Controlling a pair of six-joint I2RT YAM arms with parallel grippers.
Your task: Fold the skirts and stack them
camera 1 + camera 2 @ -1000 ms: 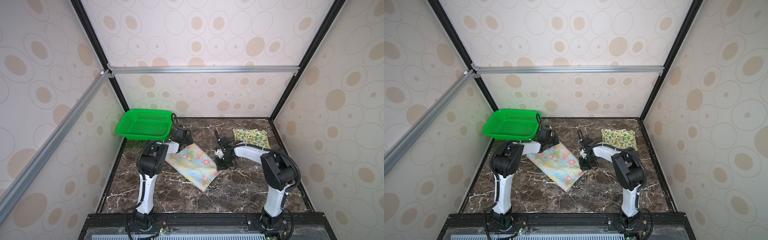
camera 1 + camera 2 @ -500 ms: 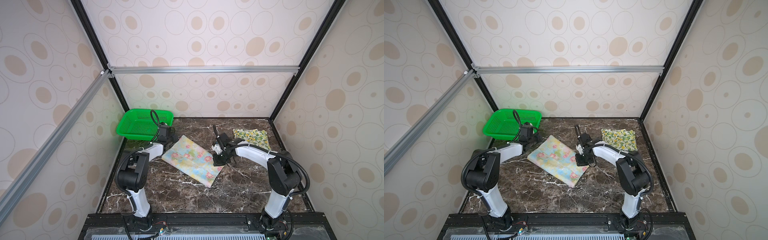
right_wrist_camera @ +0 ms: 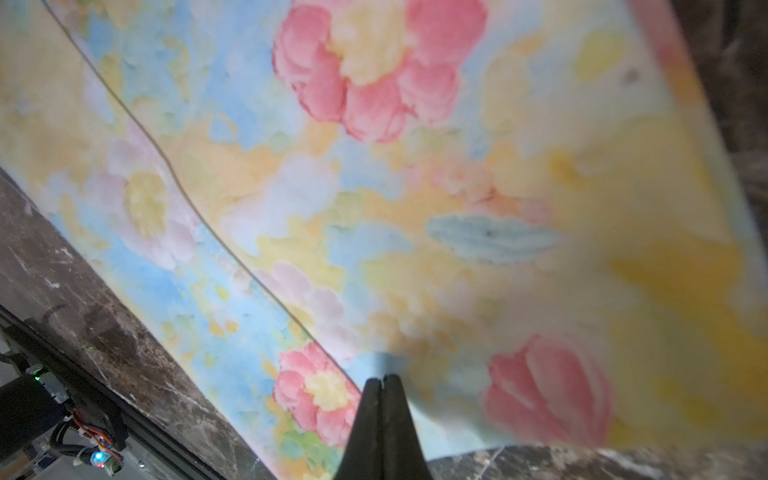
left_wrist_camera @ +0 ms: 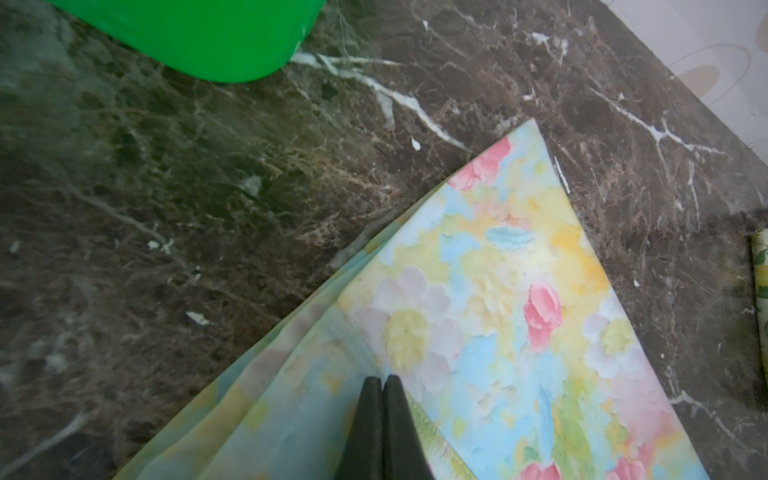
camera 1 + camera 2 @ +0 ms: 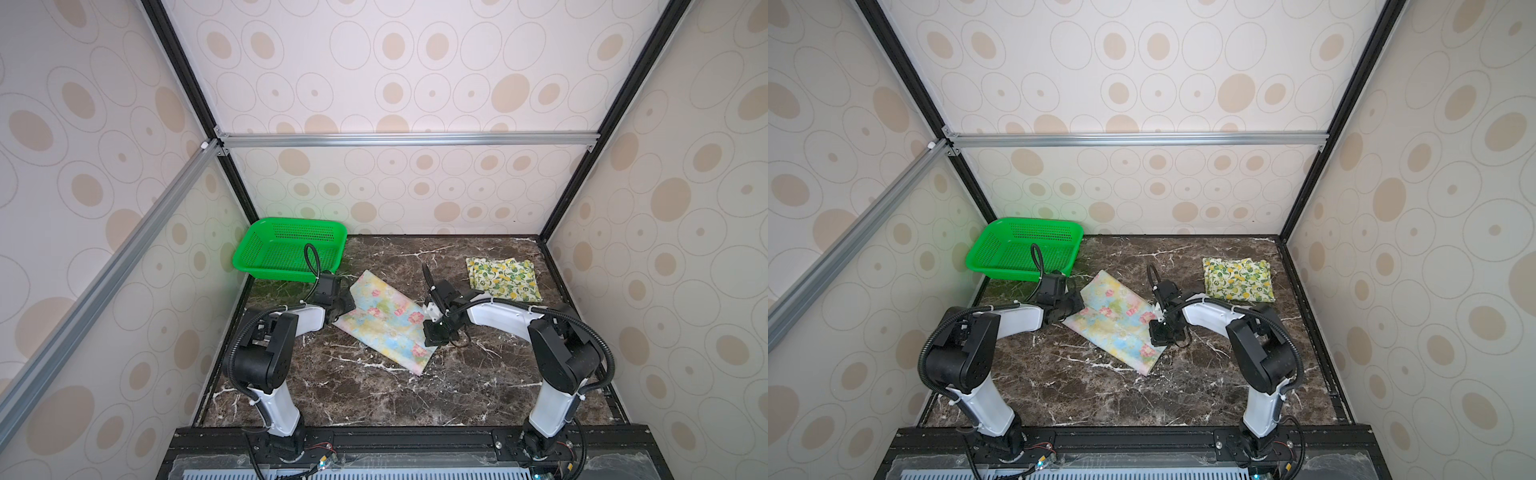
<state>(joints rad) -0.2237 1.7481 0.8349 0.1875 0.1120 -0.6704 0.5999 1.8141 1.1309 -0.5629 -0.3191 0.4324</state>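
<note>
- Pincers grip opposite edges of the floral skirt (image 5: pixel 386 320): left pincer (image 4: pixel 382 380) and right pincer (image 3: pixel 384 378) are both clamped tight, likely to fold it.
- It lies mid-way across the desk (image 5: pixel 374 395).
- Lemon skirt (image 5: pixel 503 278) sits folded far right, seemingly awaiting stacking.

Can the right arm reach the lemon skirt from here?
Probably yes: the lemon skirt lies just beyond the right hand, nothing between. But that hand is shut on the floral skirt; release first.
</note>
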